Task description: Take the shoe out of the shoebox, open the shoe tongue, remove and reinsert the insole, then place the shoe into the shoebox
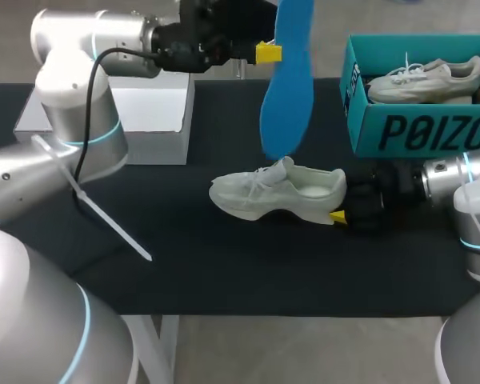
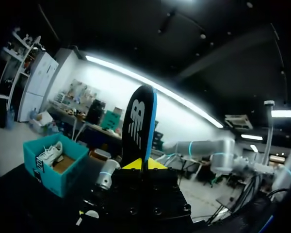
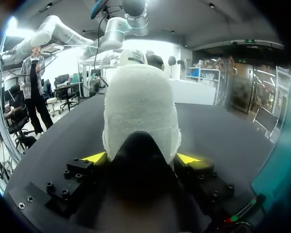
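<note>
A white shoe (image 1: 280,192) lies on its sole in the middle of the black table, toe to the left. My right gripper (image 1: 344,202) holds its heel from the right. In the right wrist view the yellow tips of that gripper (image 3: 141,158) press the heel of the shoe (image 3: 140,114) from both sides. My left gripper (image 1: 268,54) is shut on the middle of a blue insole (image 1: 289,80), which hangs upright above the shoe's opening, apart from it. In the left wrist view the insole (image 2: 139,128) stands up between the left gripper's (image 2: 144,164) tips.
A teal shoebox (image 1: 416,132) stands at the back right with a second white shoe (image 1: 424,80) inside; it also shows as the teal shoebox (image 2: 53,165) in the left wrist view. A white box (image 1: 152,120) sits at the back left, behind my left arm.
</note>
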`<state>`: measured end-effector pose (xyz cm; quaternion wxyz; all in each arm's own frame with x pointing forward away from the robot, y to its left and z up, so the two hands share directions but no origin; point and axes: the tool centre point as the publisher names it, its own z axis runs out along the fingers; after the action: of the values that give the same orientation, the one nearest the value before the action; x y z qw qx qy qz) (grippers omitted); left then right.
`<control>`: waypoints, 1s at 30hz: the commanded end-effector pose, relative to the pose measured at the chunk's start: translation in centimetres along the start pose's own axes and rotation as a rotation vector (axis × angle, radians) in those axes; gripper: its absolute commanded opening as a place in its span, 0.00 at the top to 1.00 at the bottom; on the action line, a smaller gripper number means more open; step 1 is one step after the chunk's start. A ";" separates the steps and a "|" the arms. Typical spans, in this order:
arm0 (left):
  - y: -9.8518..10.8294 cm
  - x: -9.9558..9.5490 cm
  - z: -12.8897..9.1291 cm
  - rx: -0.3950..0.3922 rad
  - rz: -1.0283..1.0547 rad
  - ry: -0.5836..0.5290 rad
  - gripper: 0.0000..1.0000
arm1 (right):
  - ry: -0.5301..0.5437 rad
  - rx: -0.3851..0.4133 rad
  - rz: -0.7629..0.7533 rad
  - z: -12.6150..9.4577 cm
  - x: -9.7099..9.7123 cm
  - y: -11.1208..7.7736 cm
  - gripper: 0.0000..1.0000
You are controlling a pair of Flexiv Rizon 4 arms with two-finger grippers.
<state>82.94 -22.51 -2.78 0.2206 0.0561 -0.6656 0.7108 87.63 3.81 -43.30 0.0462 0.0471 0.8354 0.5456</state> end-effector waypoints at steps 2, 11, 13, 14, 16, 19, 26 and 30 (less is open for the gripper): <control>-2.4 0.4 1.7 0.069 0.040 0.021 1.00 | -0.002 0.002 -0.001 0.3 0.0 -0.3 1.00; -5.2 1.9 0.3 0.048 0.057 0.002 1.00 | -0.002 0.002 -0.001 0.3 0.0 -0.3 1.00; -5.7 2.1 -0.2 0.045 0.044 -0.010 1.00 | -0.002 0.002 -0.001 0.3 0.0 -0.3 1.00; -6.0 2.3 -0.4 0.047 0.044 -0.011 1.00 | -0.002 0.002 -0.001 0.3 0.0 -0.3 1.00; -6.7 2.8 -0.8 0.035 0.041 -0.012 1.00 | -0.002 0.002 -0.001 0.3 0.0 -0.3 1.00; -7.5 3.6 -1.4 0.033 0.040 -0.010 1.00 | -0.002 0.002 -0.001 0.3 0.0 -0.3 1.00; -7.1 4.4 -2.3 0.014 0.032 0.026 1.00 | -0.002 0.002 -0.001 0.3 0.0 -0.3 1.00; -6.6 3.8 -2.5 -0.054 0.041 0.021 1.00 | -0.002 0.002 -0.001 0.3 0.0 -0.3 1.00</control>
<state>82.30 -19.17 4.60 0.2113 0.0374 -0.6670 0.7134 87.63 3.81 -43.30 0.0462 0.0472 0.8355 0.5456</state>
